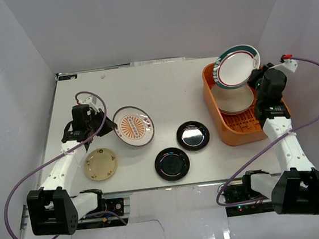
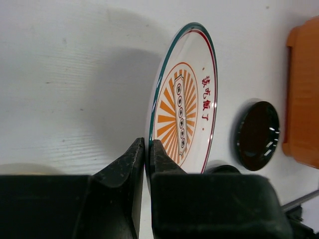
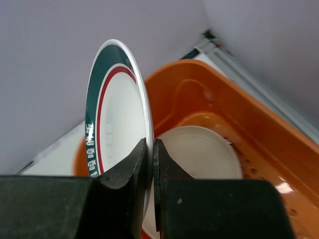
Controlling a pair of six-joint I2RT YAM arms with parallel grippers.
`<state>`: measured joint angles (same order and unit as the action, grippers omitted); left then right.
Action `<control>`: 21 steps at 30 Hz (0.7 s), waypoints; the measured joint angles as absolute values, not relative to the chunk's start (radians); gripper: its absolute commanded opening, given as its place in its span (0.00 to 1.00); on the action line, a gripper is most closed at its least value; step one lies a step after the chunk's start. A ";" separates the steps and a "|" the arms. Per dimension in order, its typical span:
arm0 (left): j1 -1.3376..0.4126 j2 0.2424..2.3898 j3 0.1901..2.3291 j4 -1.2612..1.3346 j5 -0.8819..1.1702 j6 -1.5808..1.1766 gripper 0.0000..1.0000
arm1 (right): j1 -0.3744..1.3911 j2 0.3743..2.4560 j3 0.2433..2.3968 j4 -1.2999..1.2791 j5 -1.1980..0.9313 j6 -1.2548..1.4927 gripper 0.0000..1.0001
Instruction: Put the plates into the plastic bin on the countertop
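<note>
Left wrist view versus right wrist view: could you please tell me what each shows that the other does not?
Only the left wrist view shows the sunburst plate, pinched at its rim by the left gripper, and a black plate on the countertop. Only the right wrist view shows the teal-rimmed plate, pinched by the right gripper, and a pale plate lying inside the plastic bin. Both show the plastic bin and a plate held on edge.

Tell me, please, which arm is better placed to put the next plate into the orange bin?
Right: the right gripper is shut on the teal-rimmed plate, held over the orange bin, while the left gripper pinches the sunburst plate well away across the countertop.
</note>
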<state>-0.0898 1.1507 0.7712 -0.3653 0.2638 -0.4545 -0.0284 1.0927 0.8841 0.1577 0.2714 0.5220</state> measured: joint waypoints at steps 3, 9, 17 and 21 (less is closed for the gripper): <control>-0.088 1.132 0.808 -0.369 0.319 -0.480 0.00 | -0.122 1.092 0.842 0.108 0.273 0.507 0.08; -0.101 1.120 0.934 -0.342 0.431 -0.552 0.00 | -0.178 1.199 0.781 0.051 0.237 0.492 0.12; -0.312 1.191 1.078 -0.287 0.444 -0.630 0.00 | -0.176 1.261 0.763 0.056 0.134 0.498 0.76; -0.426 1.304 1.164 -0.232 0.434 -0.659 0.00 | -0.177 1.224 0.765 0.046 0.057 0.490 0.93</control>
<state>-0.4259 1.3045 1.1645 -0.2321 0.4335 -0.6594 -0.1772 1.2243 0.7650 0.0463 0.0566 0.4896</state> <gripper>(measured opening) 0.179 0.885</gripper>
